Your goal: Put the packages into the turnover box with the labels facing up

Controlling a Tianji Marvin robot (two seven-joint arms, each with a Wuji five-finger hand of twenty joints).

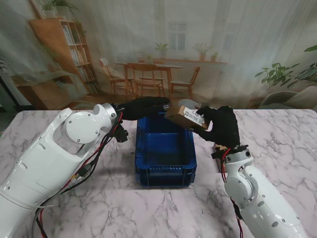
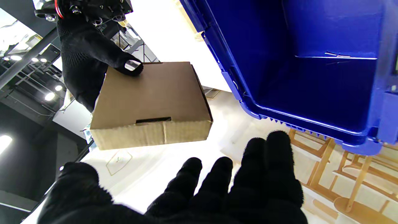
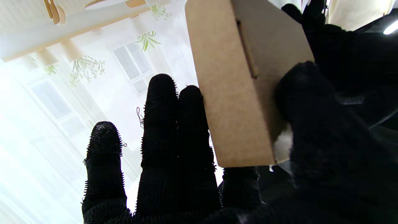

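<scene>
- The right hand (image 1: 224, 125), in a black glove, grasps a brown cardboard package (image 1: 187, 117); its wrist view shows the thumb (image 3: 314, 102) pressed on one face of the package (image 3: 239, 81) and the other fingers (image 3: 174, 124) stretched along the opposite side.
- The package is held in the air, tilted, over the far right corner of the turnover box (image 1: 166, 151), with its white printed label (image 1: 192, 116) turned upward toward the stand camera.
- From the left wrist view the plain unlabelled face of the package (image 2: 152, 102) shows, with a right fingertip (image 2: 132, 66) on its edge.
- The left hand (image 1: 144, 107), also gloved in black, is released and holds nothing; its fingers (image 2: 267, 174) are extended, close together, reaching toward the package from the box's far left corner. In the stand view its fingertips come right up to the package, but contact cannot be judged; the left wrist view shows a gap.
- The blue turnover box (image 2: 311, 62) sits on the marble surface (image 1: 277, 139) between the two arms, and its visible interior holds nothing.
</scene>
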